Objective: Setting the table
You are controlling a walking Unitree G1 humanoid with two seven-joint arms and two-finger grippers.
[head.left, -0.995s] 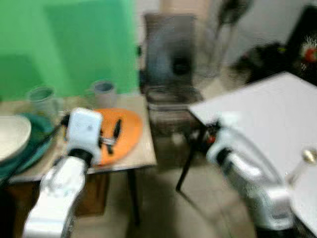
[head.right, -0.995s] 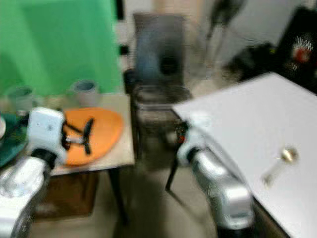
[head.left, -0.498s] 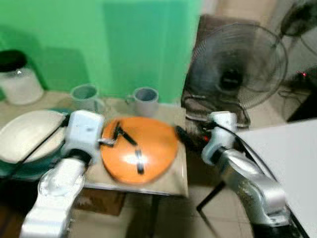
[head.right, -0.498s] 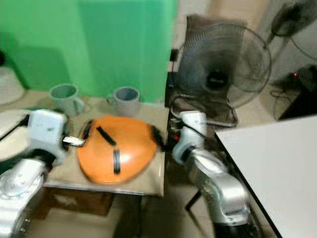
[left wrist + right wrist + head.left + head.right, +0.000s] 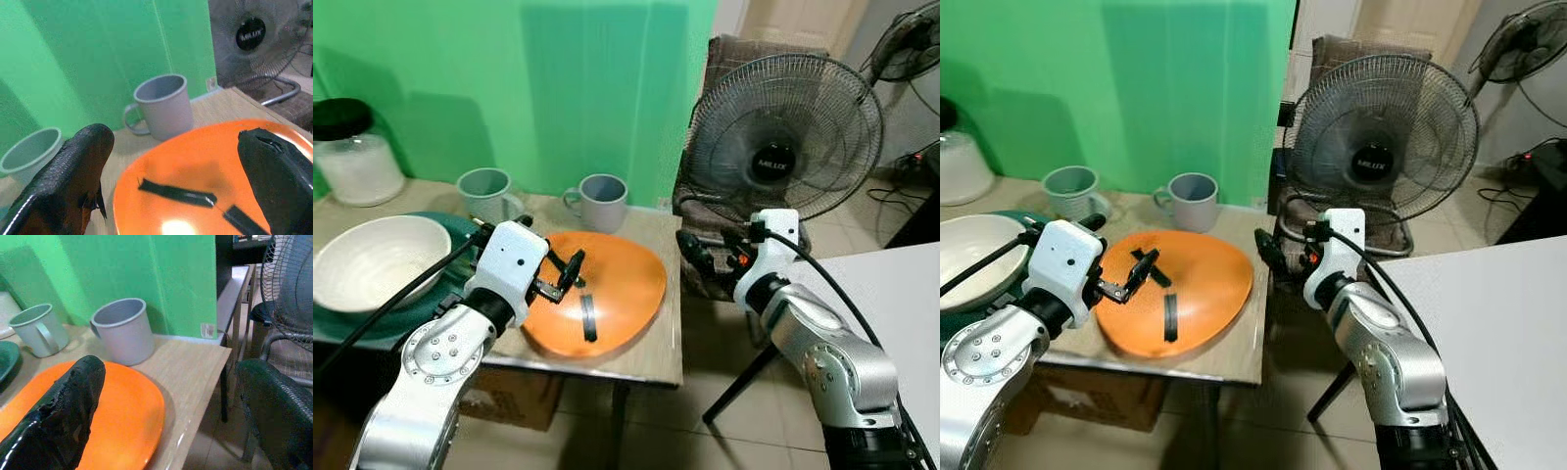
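From the left eye view, a wooden side table [image 5: 651,357] stands against a green wall [image 5: 558,88]. On it lies an orange plate [image 5: 617,289] with black strips on its face. Behind the plate stand a grey mug [image 5: 599,201] and a pale green mug [image 5: 487,193]; to the robot's left a white bowl [image 5: 372,259] sits in a dark green dish [image 5: 455,230], with a white jar [image 5: 347,157] further back. The left gripper [image 5: 566,277] hangs well above the plate's left part, fingers apart. The right gripper [image 5: 697,253] is past the table's right edge, in front of a standing fan [image 5: 783,137], fingers apart. A white table [image 5: 901,294] shows at the right.

The right eye view shows the same scene.

In the left wrist view, two black fingers [image 5: 73,171] spread wide over the orange plate, the grey mug between them further off.

In the right wrist view, the fingers [image 5: 63,416] are wide apart, one over the plate's rim, the other beside the table's edge
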